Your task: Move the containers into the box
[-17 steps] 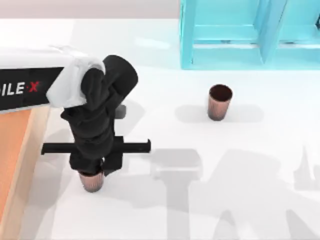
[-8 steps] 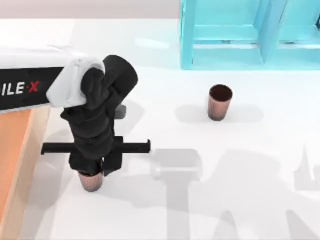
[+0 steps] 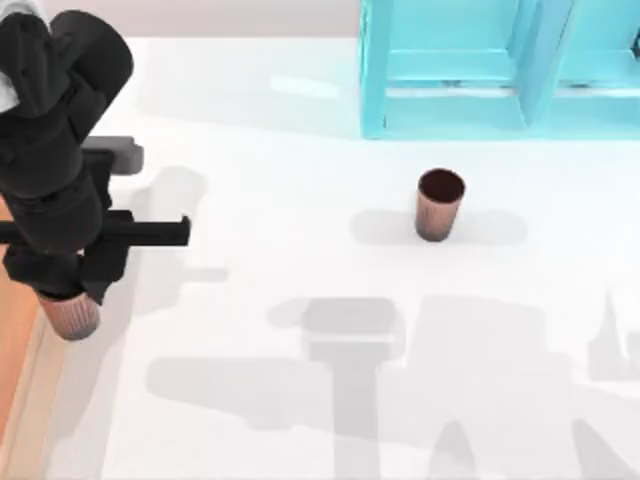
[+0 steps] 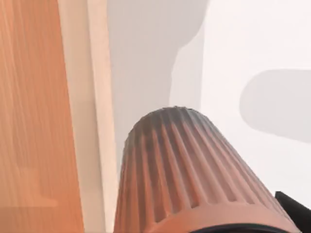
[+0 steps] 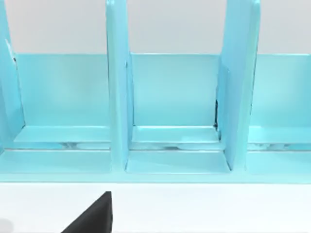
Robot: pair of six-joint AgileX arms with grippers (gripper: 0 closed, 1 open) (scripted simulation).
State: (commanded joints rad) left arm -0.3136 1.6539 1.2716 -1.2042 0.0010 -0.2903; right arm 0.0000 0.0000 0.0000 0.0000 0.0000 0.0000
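Now left gripper (image 3: 68, 312) jaws apparently hold cup (image 3: 70, 316) beside box (image 3: 12, 340); second cup (image 3: 439, 204) upright.

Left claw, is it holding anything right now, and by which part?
The left claw holds one copper cup by its upper part near the rim, carried next to the box.

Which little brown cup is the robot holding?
The copper cup at the table's left edge, under the left gripper, beside the wooden box. The other cup stands alone near the blue shelf.
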